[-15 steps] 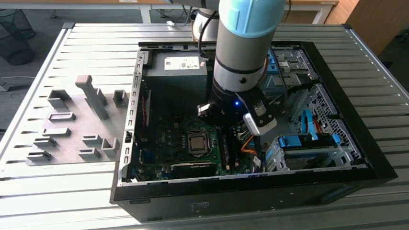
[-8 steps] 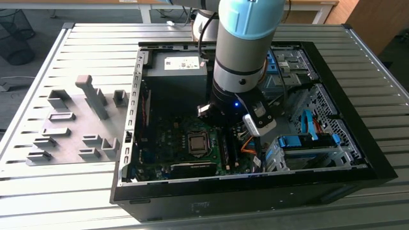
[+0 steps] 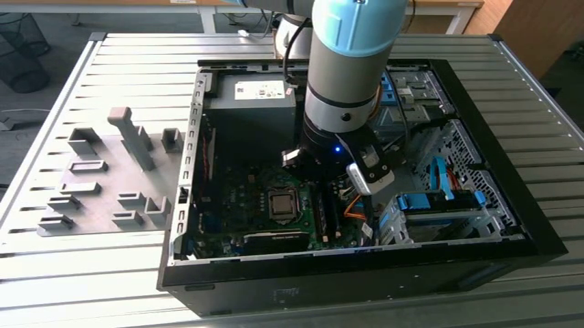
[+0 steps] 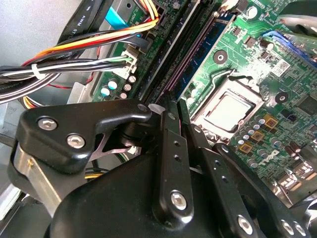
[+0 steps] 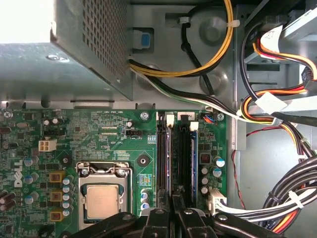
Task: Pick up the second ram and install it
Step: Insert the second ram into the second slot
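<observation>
The black gripper sits closest to the lens in both wrist views, its fingers drawn together over the memory slots. Just ahead of them the second ram, a thin blue stick, stands seated in a slot, beside the processor socket on the green motherboard.

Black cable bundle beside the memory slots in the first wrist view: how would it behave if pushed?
The black cable bundle would probably flex aside and spring back, since it hangs in loose curves. The white tie around it suggests its strands would move together rather than splay.
</observation>
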`<state>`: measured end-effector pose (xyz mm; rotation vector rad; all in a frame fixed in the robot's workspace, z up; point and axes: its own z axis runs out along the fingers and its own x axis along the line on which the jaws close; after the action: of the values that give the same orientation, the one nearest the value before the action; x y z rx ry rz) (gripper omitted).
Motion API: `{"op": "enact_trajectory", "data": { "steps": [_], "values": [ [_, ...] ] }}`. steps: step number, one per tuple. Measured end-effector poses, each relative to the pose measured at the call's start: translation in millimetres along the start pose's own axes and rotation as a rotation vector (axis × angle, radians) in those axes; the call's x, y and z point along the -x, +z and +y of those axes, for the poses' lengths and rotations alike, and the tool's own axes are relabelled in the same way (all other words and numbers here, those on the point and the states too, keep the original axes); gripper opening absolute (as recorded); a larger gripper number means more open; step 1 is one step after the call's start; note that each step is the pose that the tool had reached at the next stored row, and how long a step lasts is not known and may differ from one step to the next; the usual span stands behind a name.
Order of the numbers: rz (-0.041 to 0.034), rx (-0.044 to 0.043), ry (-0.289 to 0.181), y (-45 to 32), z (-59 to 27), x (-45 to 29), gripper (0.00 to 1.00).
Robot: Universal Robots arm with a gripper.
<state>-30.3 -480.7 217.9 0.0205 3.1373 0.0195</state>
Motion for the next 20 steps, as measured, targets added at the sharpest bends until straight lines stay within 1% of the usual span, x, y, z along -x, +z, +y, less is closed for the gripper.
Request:
{"op": "enact_trajectory", "data": {
  "steps": [6,11,15,20],
  "values": [
    [0.0000,0.0001,0.000,-0.1,0.0,0.0,0.14],
    [-0.0001,0.0002,0.000,-4.6,0.1,0.0,0.14],
    [0.0000,0.0000,0.005,-4.3,0.0,0.0,0.14],
    [-0.0002,-0.0001,0.023,-2.9,0.0,0.0,0.14]
  ]
}}
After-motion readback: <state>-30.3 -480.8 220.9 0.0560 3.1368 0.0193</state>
